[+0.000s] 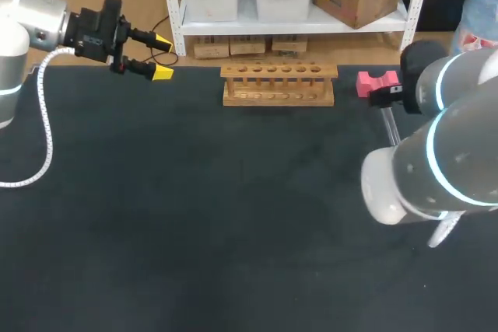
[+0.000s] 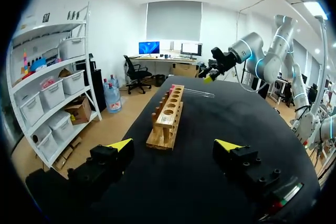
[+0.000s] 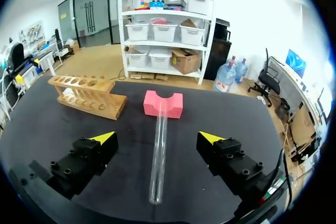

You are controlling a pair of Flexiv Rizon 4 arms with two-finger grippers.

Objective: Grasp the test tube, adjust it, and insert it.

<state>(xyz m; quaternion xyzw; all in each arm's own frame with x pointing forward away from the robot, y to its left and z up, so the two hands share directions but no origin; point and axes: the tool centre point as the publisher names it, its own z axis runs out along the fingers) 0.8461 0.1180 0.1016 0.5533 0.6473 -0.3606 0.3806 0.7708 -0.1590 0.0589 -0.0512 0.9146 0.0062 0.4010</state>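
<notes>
A clear test tube (image 3: 159, 150) lies on the dark table with its far end resting in the notch of a pink block (image 3: 163, 103). My right gripper (image 3: 157, 138) hangs open over the tube, a finger on each side and neither touching it. In the head view the tube (image 1: 389, 126) shows only partly beside the pink block (image 1: 377, 82), and the right arm's body hides the gripper. The wooden rack (image 1: 278, 83) with a row of holes stands at the table's far middle. My left gripper (image 1: 162, 57) is open and empty at the far left, facing the rack (image 2: 168, 116) end-on.
The rack (image 3: 88, 95) stands left of the pink block, a short way apart. In the left wrist view, my left gripper (image 2: 174, 145) has bare tabletop between its fingers. The table's far edge runs just behind the rack. A white cable (image 1: 43, 126) hangs from the left arm.
</notes>
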